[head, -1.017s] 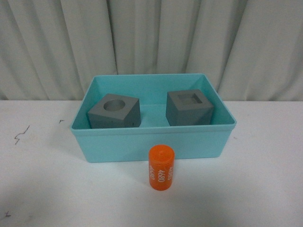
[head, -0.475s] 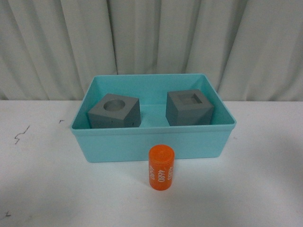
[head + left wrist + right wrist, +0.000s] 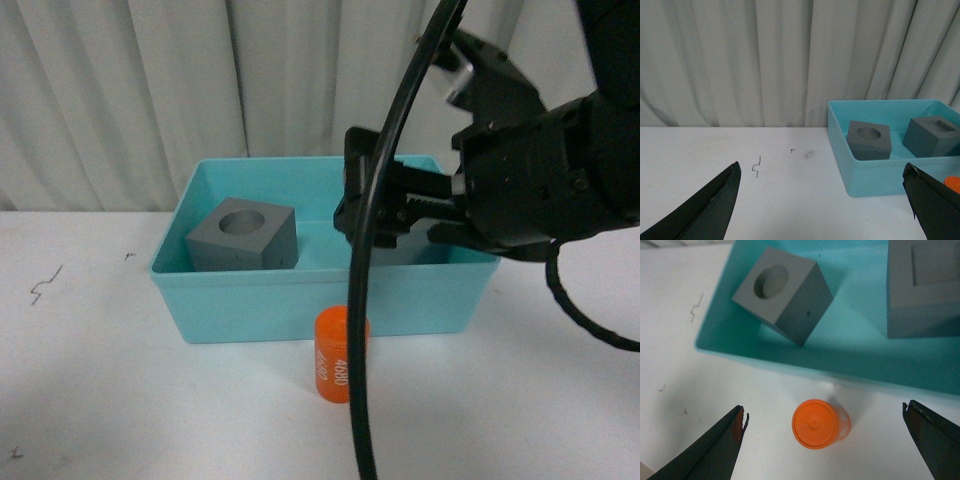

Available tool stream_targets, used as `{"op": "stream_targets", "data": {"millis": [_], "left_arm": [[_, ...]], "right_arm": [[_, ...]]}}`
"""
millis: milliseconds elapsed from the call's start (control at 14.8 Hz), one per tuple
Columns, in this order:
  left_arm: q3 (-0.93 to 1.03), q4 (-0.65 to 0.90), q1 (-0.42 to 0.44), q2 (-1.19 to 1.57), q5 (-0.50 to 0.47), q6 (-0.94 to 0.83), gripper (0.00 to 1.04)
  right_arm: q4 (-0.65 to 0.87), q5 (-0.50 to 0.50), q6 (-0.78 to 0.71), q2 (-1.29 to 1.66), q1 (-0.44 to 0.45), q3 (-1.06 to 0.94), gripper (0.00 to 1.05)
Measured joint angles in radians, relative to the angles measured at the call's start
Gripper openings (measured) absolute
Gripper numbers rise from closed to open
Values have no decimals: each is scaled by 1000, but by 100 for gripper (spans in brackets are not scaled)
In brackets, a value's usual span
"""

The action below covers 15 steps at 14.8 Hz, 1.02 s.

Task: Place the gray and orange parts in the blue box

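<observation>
My right end effector (image 3: 823, 410) apart above cylinder (image 3: 820, 424) on table (image 3: 685, 385), beside box (image 3: 790, 367); round-hole cube (image 3: 782, 297), square-hole cube (image 3: 925, 290) inside. Left end effector (image 3: 821, 166) apart.

The blue box (image 3: 300, 310) is smooth moulded plastic with a soft sheen. The cube with the round recess (image 3: 243, 238) and the cube with the square recess (image 3: 931, 137) are dull, matt gray, faintly grainy. The orange cylinder (image 3: 332, 360) is smooth satin plastic, printed in white. The white counter (image 3: 100, 380) looks matt and scuffed, the curtain (image 3: 120, 90) is pleated cloth, and the right end effector (image 3: 824, 409) is matt black, its cable (image 3: 356, 420) glossy.
</observation>
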State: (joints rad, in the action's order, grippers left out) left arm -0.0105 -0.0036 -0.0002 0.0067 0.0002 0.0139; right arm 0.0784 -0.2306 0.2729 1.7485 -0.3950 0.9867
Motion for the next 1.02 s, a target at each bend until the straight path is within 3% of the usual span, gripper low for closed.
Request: {"op": "stream_targets", "data": {"millis": [271, 1017], "left_arm": [[0, 0, 0, 0, 0, 0, 98], [0, 0, 0, 0, 0, 0, 98]], "right_arm": [[-113, -5, -18, 129, -33, 70, 98], [-153, 24, -152, 280, -70, 166, 98]]}}
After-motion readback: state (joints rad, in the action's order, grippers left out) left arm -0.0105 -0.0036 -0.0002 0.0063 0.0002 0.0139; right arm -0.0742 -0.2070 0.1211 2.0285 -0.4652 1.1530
